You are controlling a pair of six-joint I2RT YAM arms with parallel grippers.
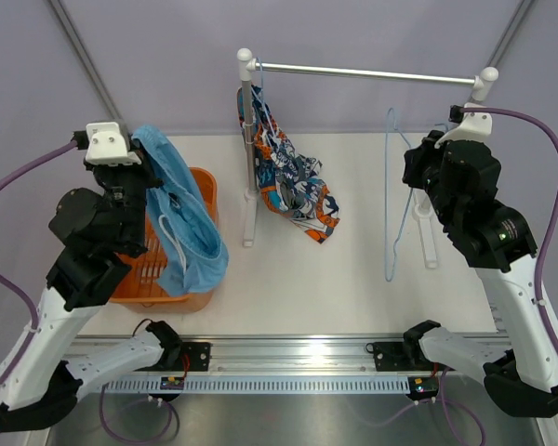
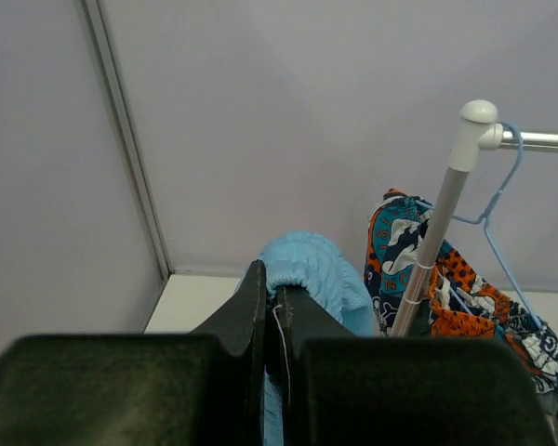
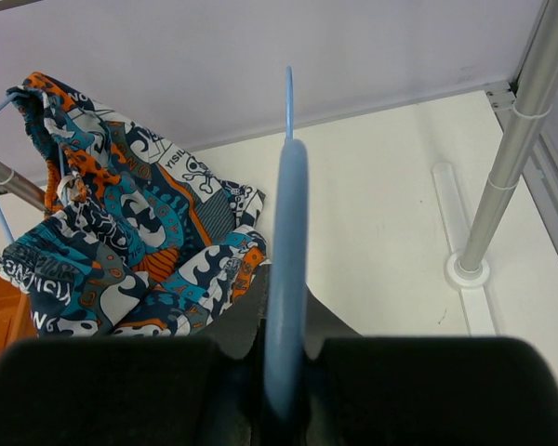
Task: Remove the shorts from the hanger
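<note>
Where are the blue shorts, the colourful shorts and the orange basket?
blue shorts (image 1: 193,237): top view, its lower hanging part.
colourful shorts (image 1: 293,186): top view, middle of the hanging cloth.
orange basket (image 1: 135,295): top view, its near wall.

- A robot lab cell
- Plain grey panel walls (image 1: 353,37) on metal struts (image 1: 84,56)
- Left arm (image 1: 46,325) and right arm (image 1: 525,316) bolted to a metal rail (image 1: 288,355), purple cables (image 1: 502,110) trailing
- Small rack (image 1: 367,72) on a white table (image 1: 353,297)

My white table (image 1: 353,288) carries an orange basket (image 1: 130,286) at nine o'clock, close to the edge. One white rack foot (image 1: 249,223) stands on it a little left of the middle, and a second rack foot (image 1: 428,243) stands at three o'clock.
</note>
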